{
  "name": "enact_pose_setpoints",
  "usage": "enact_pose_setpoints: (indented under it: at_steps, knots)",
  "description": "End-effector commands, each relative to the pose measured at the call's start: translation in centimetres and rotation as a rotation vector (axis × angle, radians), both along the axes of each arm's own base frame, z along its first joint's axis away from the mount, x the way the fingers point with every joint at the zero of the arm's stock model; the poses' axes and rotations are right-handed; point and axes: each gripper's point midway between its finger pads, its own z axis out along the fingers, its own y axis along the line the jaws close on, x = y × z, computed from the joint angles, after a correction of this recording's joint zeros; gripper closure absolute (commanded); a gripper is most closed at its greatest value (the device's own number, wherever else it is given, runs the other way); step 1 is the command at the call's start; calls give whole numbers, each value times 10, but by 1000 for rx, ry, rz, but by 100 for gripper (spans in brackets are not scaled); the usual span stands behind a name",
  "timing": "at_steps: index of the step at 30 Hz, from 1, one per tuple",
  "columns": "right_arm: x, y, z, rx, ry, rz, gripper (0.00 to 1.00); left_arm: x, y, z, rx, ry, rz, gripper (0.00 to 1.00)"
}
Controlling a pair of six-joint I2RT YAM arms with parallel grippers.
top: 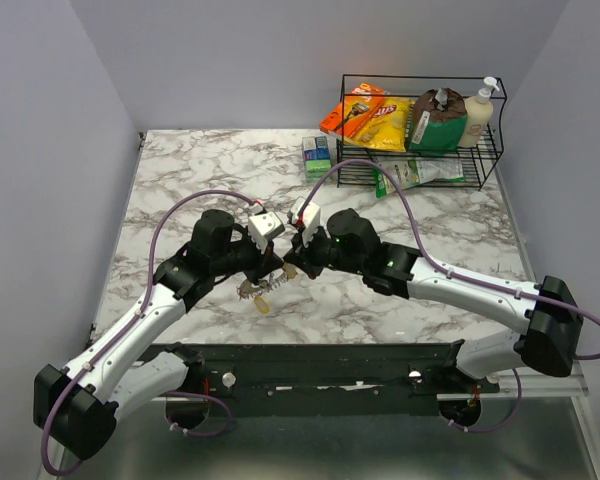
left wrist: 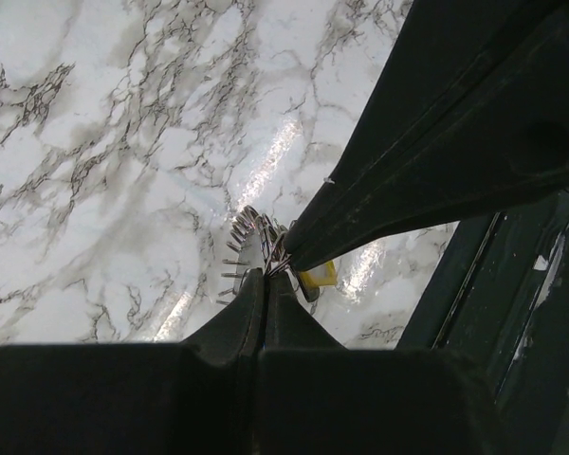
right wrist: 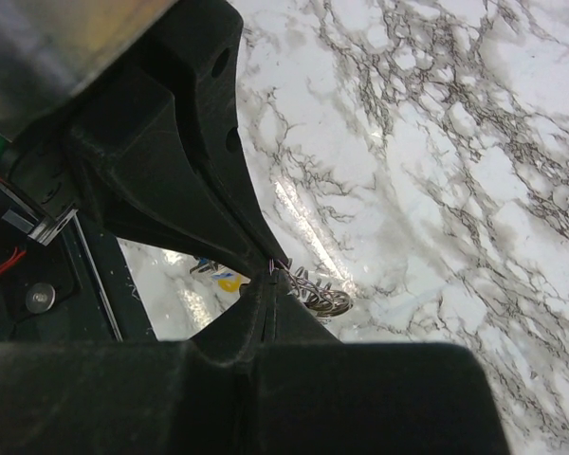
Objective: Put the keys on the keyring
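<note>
Near the middle of the surface [top: 180, 170], a little toward its near edge, the two claws met tip to tip. The left claw [top: 276, 266] reached in from the left and the right claw [top: 293, 258] from the right, the two touching or almost touching at their ends. Each claw had its fingers pressed fully together, and in both wrist views fine silver wire showed right at the pinched tips, so both appeared clamped on the keyring [right wrist: 315, 296].

The wire [left wrist: 245, 251] hung in a tight silver coil just beside the tips, its loops fanned outward and raised off the marble. One yellow-headed key [left wrist: 319, 276] dangled at the low side of the coil, toward the near edge. How many keys sat on the wire could not be told, since the black fingers [right wrist: 190, 190] hid much of the ring.

At the far right corner stood a black wire rack [top: 420, 77] holding an orange packet, a yellow snack bag, a green pouch and a pump bottle. Small boxes [top: 316, 152] rested just beside its left end, and a green packet [top: 420, 174] lay at its front.
</note>
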Motion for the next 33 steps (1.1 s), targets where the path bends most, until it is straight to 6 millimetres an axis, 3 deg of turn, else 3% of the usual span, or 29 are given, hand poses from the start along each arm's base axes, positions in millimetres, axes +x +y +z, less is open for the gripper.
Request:
enact_pose_setpoints:
  at_steps: [1,13,27,30,33]
  knots:
    - [10,-7,-1,-2,8,-63,100,-1,-2,12,-27,-49,-13,100]
    - [14,-17,-18,-18,61,-105,100,-7,-3,18,-50,-62,-32,100]
    - [5,-25,-28,-27,101,-97,99,-6,-4,24,-72,-78,-25,100]
    - [4,-27,-22,-15,90,-103,86,-7,-4,25,-73,-79,-26,100]
    - [4,-31,-13,3,70,-110,67,-7,-4,25,-75,-84,-28,100]
